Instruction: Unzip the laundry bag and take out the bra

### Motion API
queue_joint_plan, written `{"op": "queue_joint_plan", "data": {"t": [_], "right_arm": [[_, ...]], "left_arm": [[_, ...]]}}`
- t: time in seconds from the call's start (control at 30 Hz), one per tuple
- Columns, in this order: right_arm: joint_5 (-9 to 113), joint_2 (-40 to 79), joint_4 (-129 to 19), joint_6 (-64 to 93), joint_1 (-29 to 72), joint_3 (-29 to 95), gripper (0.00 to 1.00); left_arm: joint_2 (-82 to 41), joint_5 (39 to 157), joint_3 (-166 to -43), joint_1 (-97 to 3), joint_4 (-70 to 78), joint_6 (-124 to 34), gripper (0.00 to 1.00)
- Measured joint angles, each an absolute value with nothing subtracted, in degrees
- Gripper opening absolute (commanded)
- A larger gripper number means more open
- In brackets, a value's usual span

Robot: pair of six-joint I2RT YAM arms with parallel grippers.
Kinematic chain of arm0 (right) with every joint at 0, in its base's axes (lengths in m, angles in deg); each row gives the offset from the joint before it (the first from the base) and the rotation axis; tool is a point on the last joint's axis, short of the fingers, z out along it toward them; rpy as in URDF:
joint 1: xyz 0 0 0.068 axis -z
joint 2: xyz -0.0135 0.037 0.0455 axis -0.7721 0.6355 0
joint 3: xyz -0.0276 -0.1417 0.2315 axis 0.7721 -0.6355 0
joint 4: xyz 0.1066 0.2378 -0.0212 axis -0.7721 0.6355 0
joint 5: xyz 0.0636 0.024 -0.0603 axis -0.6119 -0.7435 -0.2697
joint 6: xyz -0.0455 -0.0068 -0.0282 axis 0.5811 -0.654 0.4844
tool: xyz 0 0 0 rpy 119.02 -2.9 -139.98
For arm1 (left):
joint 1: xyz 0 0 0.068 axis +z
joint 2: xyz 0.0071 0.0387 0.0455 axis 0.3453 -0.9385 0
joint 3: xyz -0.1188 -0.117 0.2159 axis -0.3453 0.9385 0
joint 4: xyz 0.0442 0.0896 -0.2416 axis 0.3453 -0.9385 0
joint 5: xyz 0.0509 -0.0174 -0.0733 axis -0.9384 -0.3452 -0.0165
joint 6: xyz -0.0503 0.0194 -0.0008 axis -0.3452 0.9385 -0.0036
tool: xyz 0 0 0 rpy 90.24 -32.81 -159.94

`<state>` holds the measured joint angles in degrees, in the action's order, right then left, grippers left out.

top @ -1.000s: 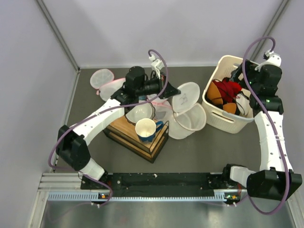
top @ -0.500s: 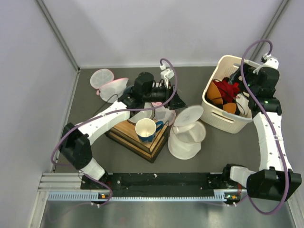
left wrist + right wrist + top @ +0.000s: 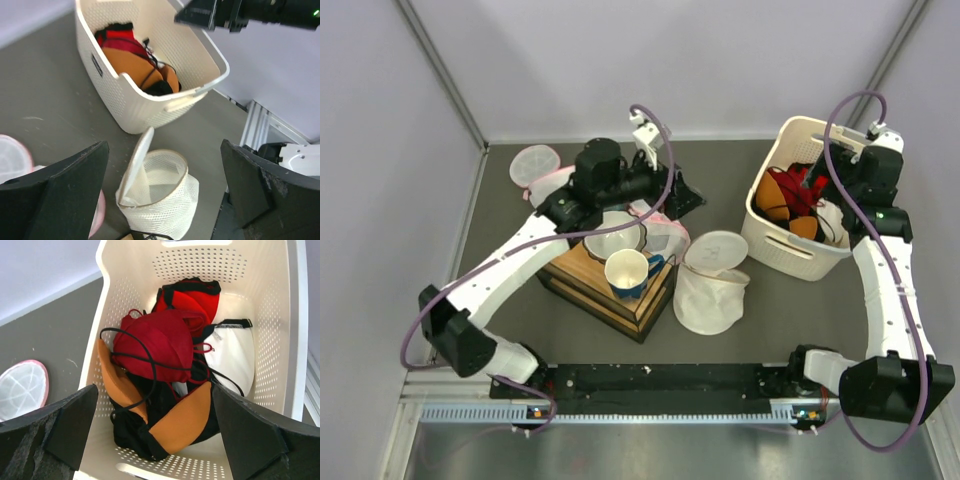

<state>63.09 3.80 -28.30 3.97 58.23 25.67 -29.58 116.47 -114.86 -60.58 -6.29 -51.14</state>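
The dark grey tabletop [image 3: 780, 330] carries everything. The cream perforated basket [image 3: 794, 250] stands directly under the right gripper [image 3: 155, 390], whose fingers are spread wide with nothing between them. The left gripper [image 3: 162, 150] is likewise spread and empty, and it hangs above and to the left of the laundry bag [image 3: 161, 197]. That bag is a white mesh drum that sits on the tabletop below and to the right of the fingers, apart from both, with its round end flap raised open. The basket lies just beyond the bag as seen from the left gripper.

A wooden box [image 3: 605, 290] lies behind the left gripper, beneath its forearm. The bra [image 3: 160, 342], red with thin dark straps, rests in the basket right below the right gripper, on top of orange and black garments. Whether every strap crossing it is its own is hard to tell. A mug [image 3: 628, 271] with a blue handle stands on the wooden box. A pink-trimmed mesh bag [image 3: 534, 164] lies well behind the left gripper.
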Motion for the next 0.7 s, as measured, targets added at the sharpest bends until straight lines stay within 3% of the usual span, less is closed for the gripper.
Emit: {"op": "queue_joint_plan", "data": {"t": [0.3,0.7], "right_arm": [[64.0,4.1,-26.0,4.8,58.2,25.7,0.99],[66.0,4.0,-25.7,5.1,58.2,25.6,0.99]], "left_arm": [[-18.3,107.8,-110.0,-58.7,-5.8,-46.0,0.99],[-17.4,105.1,-102.4,-54.4,-7.9,-47.1,0.99]]}}
